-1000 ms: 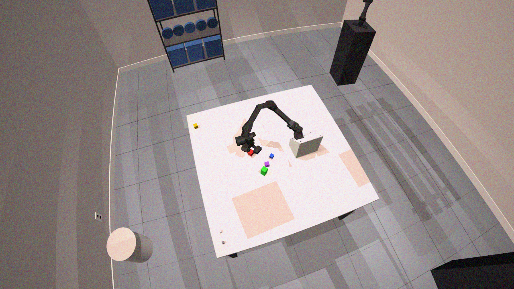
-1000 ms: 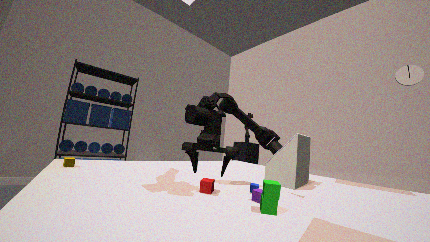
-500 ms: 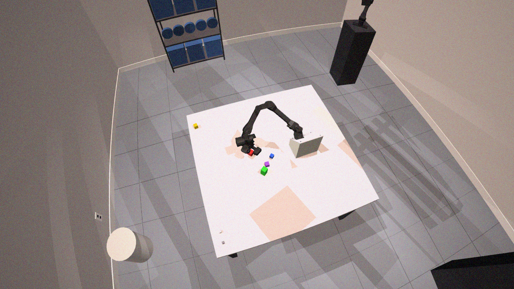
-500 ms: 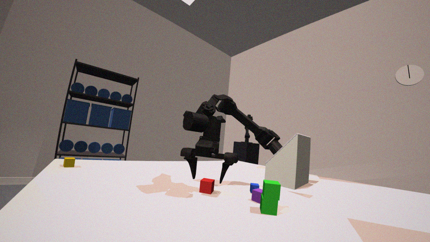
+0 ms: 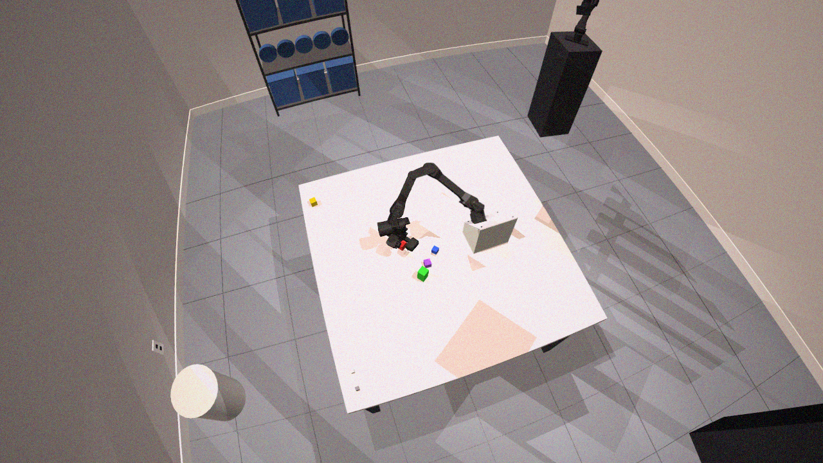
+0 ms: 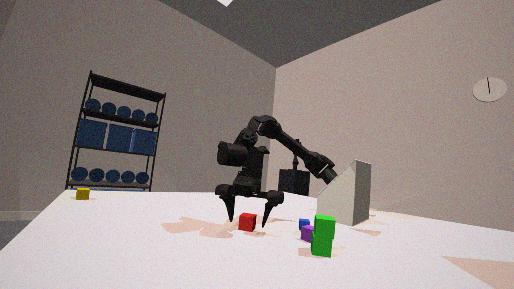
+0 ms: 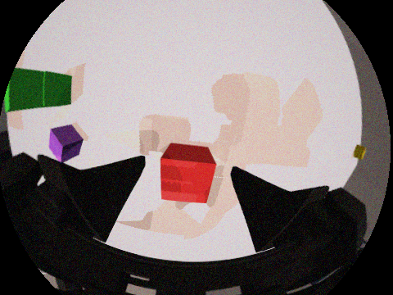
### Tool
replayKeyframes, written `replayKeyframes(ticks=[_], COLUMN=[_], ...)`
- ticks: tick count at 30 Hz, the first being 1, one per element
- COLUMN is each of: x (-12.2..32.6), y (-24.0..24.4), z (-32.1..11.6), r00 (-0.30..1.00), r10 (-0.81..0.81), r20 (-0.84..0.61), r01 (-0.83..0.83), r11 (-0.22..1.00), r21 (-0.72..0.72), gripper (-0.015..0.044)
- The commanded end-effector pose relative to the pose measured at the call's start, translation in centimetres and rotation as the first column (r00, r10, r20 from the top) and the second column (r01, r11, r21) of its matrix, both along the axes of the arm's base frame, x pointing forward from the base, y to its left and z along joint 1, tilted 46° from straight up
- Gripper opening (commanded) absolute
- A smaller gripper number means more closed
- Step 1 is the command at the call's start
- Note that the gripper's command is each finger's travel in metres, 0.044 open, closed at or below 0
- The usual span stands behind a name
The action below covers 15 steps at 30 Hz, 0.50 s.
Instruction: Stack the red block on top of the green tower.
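Note:
The red block [image 5: 402, 245] [image 6: 247, 222] [image 7: 187, 176] rests on the table. My gripper [image 6: 246, 224] [image 7: 189, 166] is open and points down, its fingertips low, one on either side of the red block with gaps. Nothing is held. The green tower [image 5: 422, 274] [image 6: 323, 235] [image 7: 42, 90] is two green blocks high and stands upright, the upper block slightly offset from the lower. It is cut off at the left edge of the wrist view.
A purple block [image 5: 427, 263] [image 6: 306, 233] [image 7: 65, 142] lies close behind the tower. A blue block [image 5: 434, 249] [image 6: 304, 224] lies farther back. The grey wedge-shaped arm base [image 5: 496, 235] [image 6: 361, 194] stands beyond them. A yellow block [image 5: 312, 202] [image 6: 82, 193] [image 7: 359, 152] is at the table's far corner.

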State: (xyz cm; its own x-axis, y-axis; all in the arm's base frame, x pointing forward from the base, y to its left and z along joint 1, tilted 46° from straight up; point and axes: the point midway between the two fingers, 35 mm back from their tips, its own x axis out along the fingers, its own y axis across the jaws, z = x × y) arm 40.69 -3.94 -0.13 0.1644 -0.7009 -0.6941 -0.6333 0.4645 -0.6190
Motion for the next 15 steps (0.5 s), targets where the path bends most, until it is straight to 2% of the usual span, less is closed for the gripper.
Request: replayKeyframes(ticks=[1, 14, 15], x=[-0.17, -0.17, -0.17], y=[-0.25, -0.21, -0.21], z=[-0.35, -0.30, -0.30], r00=[1.000, 1.000, 1.000], r10=[0.003, 0.003, 0.003], r20=[-0.012, -0.012, -0.012], r01=[-0.003, -0.003, -0.003], r11=[1.000, 1.000, 1.000], r21=[-0.007, -0.007, -0.007], gripper=[0.0440, 0.0440, 0.0414])
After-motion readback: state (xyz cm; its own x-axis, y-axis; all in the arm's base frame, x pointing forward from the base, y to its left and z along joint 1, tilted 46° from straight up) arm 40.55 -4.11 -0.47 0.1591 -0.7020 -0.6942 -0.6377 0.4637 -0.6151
